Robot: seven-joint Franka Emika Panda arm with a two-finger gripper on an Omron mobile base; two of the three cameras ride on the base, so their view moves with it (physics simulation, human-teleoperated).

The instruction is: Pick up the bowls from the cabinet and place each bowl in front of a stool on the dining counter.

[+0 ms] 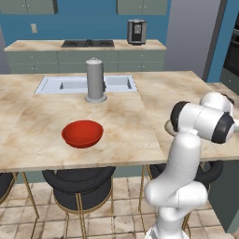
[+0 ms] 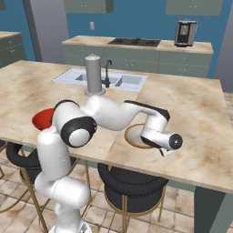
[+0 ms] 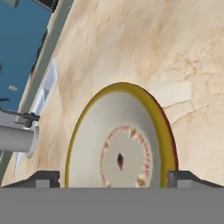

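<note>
Two bowls sit on the dining counter: red bowl, cream bowl between the wide-spread gripper fingertips.

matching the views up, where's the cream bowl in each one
Left base view: cream bowl, a sliver at right, behind the arm.
Right base view: centre, on the counter near its front edge, under the hand.
Hand view: lower centre, between the fingers.
Shared landmark: grey cylinder.

Red bowl, cream bowl, upright on dining counter
</note>
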